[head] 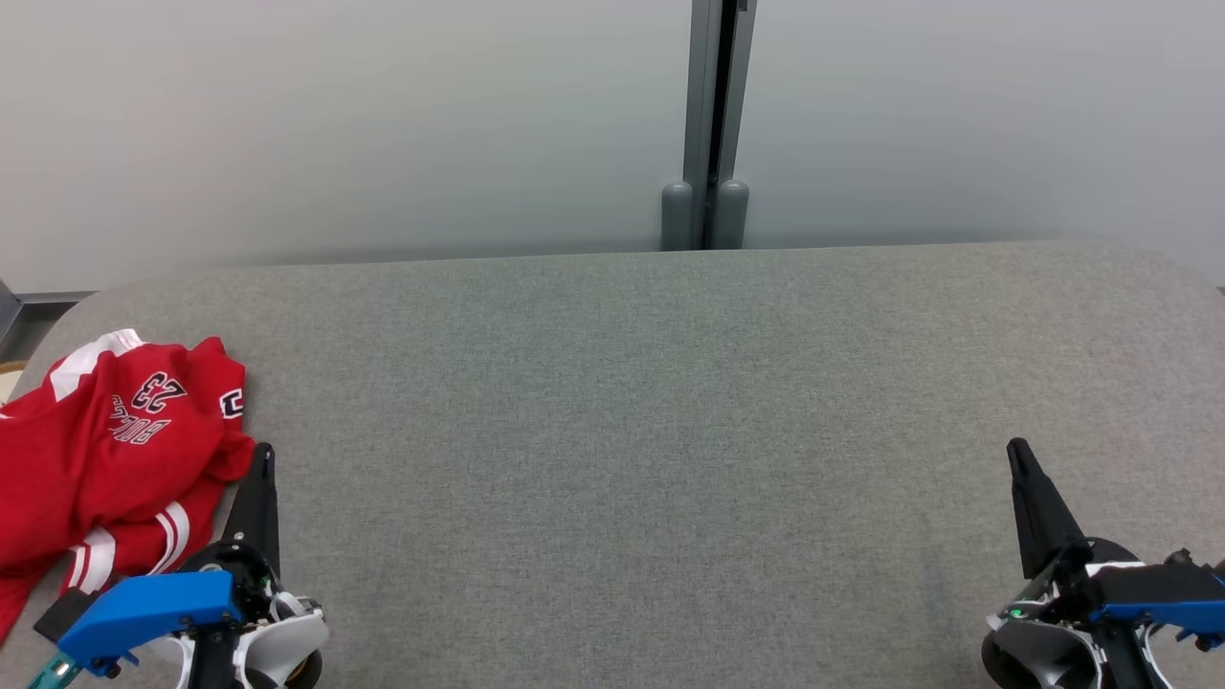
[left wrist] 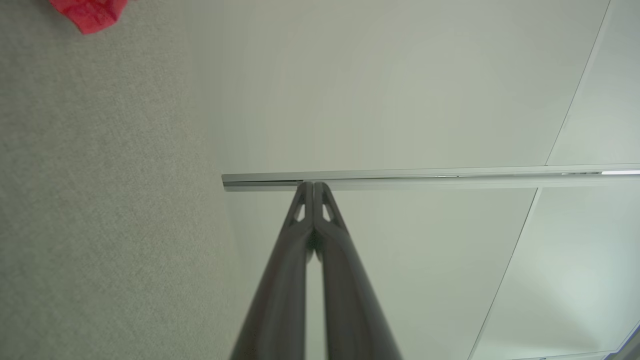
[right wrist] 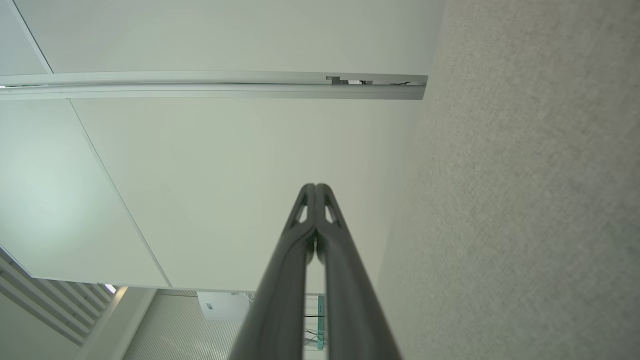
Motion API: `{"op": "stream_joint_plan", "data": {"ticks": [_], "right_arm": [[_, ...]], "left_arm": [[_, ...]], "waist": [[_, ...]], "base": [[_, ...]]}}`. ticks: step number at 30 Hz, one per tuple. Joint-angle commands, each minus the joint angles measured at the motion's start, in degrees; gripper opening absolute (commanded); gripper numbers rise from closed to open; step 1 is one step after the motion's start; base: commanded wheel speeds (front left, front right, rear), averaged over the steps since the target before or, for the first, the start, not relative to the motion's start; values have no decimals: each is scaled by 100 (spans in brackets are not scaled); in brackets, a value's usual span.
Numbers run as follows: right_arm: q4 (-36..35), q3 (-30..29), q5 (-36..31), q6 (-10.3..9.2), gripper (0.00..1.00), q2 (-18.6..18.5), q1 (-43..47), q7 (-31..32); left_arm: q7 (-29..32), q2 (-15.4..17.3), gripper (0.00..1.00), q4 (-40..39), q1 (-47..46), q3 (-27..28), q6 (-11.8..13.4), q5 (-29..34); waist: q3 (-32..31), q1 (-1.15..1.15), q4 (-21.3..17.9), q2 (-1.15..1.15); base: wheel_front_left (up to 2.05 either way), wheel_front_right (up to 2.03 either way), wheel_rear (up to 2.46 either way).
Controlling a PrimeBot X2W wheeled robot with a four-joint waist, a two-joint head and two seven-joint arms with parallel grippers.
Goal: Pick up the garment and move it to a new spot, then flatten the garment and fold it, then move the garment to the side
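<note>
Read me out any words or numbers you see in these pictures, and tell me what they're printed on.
"23": upside down, on the red jersey.
"BULLS": upside down next to it on the same jersey; the cloth is creased, so this reading is probable, not certain.
Black-and-white mark at the jersey's edge: too folded to read.

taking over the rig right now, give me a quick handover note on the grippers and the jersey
Left gripper: shut, empty, beside the right edge of the red number 23 jersey.
Right gripper: shut, empty, above the right side of the grey fabric table.
Jersey: crumpled at the table's far left end.
Done: nothing evident; jersey neither flattened nor folded.
Left: pick it up, move it to a new spot, flatten, fold, set aside.
</note>
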Motion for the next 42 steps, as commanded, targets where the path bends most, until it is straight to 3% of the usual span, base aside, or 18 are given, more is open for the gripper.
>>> {"op": "stream_joint_plan", "data": {"ticks": [1,9,17,42], "right_arm": [[0,0,0,0,100,0,0,0],[27,191,-433,-6,100,16,141,-319],[-75,295,-1079,-4,100,11,148,-529],[-428,524,-3427,0,100,-3,215,-1054]], "left_arm": [[0,0,100,0,0,0,0,0],[-321,-14,100,-88,163,-76,0,438],[-529,-10,100,-226,172,-119,13,1258],[-1055,-1,100,-717,229,-527,541,3926]], "waist": [[0,0,0,0],[10,0,17,0],[20,0,31,0],[35,0,87,0]], "base": [[0,0,0],[0,0,0],[0,0,0],[0,0,0]]}}
